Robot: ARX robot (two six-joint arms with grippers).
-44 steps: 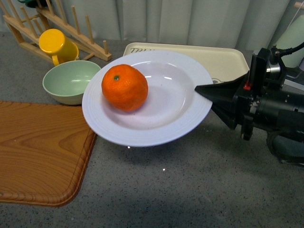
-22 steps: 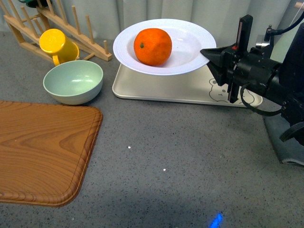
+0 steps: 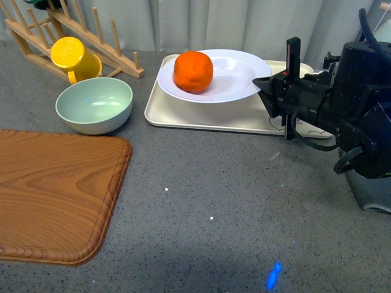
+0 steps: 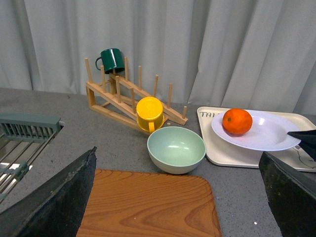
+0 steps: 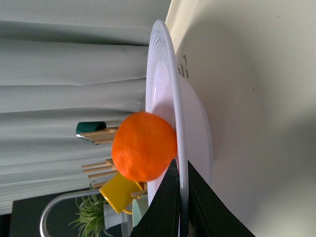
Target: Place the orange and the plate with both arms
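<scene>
We are in the placing step. The right fingers (image 3: 273, 89), at the right of the front view, are closed on the right-hand rim of the plate (image 3: 235, 74). The right wrist view shows the rim pinched between the two dark pads. The plate sits in the upper middle of the frame, low over the beige tray (image 3: 201, 113), with the orange (image 3: 193, 71) resting in its left half. We cannot tell whether the plate's base already touches the tray or hangs just above it; in the left wrist view it looks slightly tilted, with its gripped side a little raised.

The left fingers (image 4: 59, 197) are spread wide at the lower corners of their own view, with nothing between them, well back from the tray.

As we judge it, the next move calls for a slow, level lowering until the plate bears fully on the tray. Then the right fingers open and draw back sideways along the desk (image 3: 232, 195) without nudging the rim. The orange is loose and round, so any tilt or jolt could roll it towards the edge.
</scene>
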